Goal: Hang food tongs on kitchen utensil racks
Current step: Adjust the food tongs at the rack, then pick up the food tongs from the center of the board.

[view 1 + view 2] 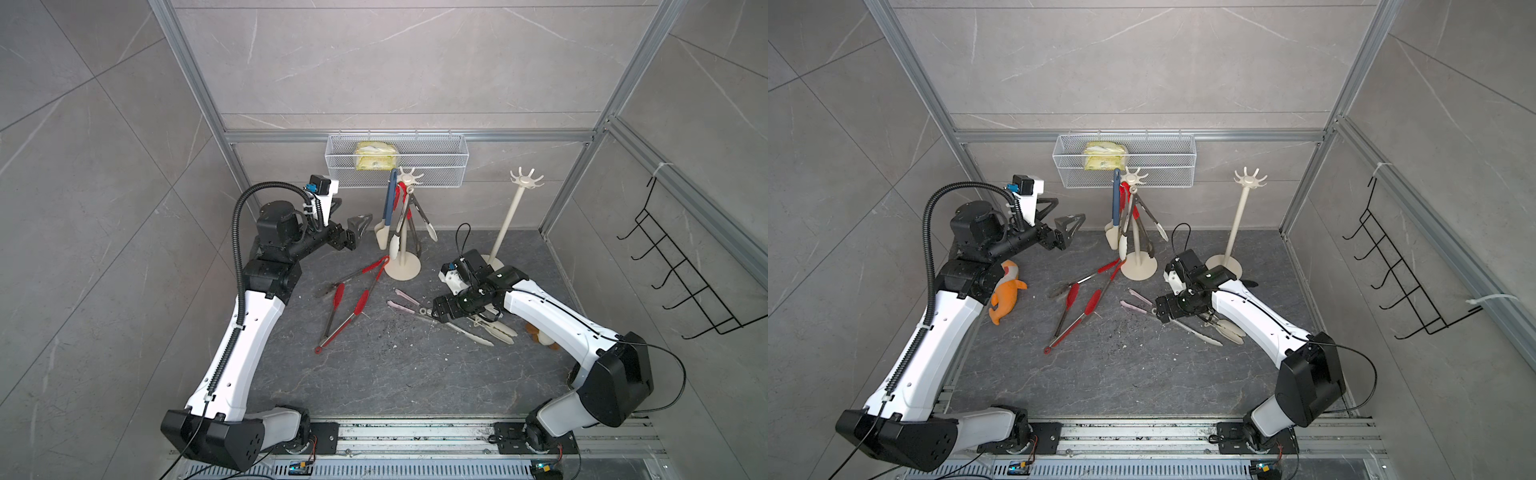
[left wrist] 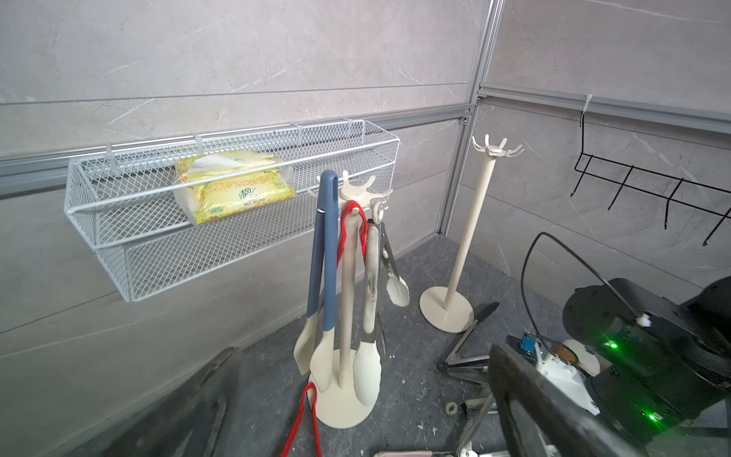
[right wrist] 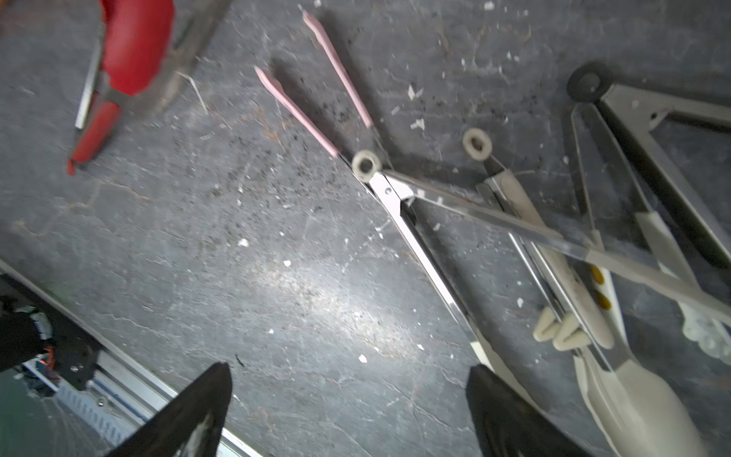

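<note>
Over worktop [image 1: 374,374], right tool [image 3: 348,372] spread wide above steel tongs [image 3: 427,253]; left tool [image 1: 356,232] spread, empty, 9 o'clock of loaded utensil rack [image 1: 405,270].

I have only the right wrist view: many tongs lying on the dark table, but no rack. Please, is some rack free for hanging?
Observer: Yes. The bare rack, standing near the right arm, has nothing on its prongs.
Operator: And the second rack?
Observer: The loaded rack carries several tongs, blue tongs among them.
Operator: Is the left gripper busy?
Observer: No. The left gripper is open and empty, beside the loaded rack.
</note>
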Action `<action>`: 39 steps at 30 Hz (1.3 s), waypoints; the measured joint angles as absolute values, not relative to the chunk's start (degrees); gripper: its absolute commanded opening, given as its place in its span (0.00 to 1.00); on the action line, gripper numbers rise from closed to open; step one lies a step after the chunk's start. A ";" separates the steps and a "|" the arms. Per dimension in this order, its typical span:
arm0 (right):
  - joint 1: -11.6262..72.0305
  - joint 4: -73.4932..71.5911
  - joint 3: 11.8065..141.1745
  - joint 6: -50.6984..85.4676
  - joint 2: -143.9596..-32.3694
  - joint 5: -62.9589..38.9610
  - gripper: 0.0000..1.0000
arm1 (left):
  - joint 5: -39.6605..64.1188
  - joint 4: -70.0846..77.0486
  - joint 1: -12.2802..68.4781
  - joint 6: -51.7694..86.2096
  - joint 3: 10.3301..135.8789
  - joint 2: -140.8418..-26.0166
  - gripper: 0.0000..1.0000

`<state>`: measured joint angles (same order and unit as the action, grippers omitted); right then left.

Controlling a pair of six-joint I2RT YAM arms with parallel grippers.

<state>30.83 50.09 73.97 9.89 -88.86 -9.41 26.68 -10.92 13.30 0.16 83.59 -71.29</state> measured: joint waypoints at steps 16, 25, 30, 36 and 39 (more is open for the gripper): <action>30.83 51.40 70.87 0.62 -96.36 -1.85 0.71 | 23.33 -15.00 13.30 3.42 65.76 -53.93 1.00; 31.11 47.20 70.81 -1.37 -100.90 0.99 0.62 | 21.28 -17.69 13.30 4.58 60.25 -48.16 1.00; 31.27 44.66 70.83 -2.59 -103.26 2.55 0.55 | 20.84 -19.38 13.30 4.58 58.76 -46.35 1.00; 31.48 42.94 70.89 -3.88 -105.32 3.64 0.46 | 20.01 -20.93 13.30 4.56 58.57 -45.78 1.00; 31.59 42.22 71.09 -4.32 -105.93 3.66 0.36 | 19.68 -21.26 13.30 4.54 58.46 -45.78 1.00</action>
<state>31.59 42.22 71.09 -4.32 -105.93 3.66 19.68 -21.26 13.30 4.54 58.46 -45.78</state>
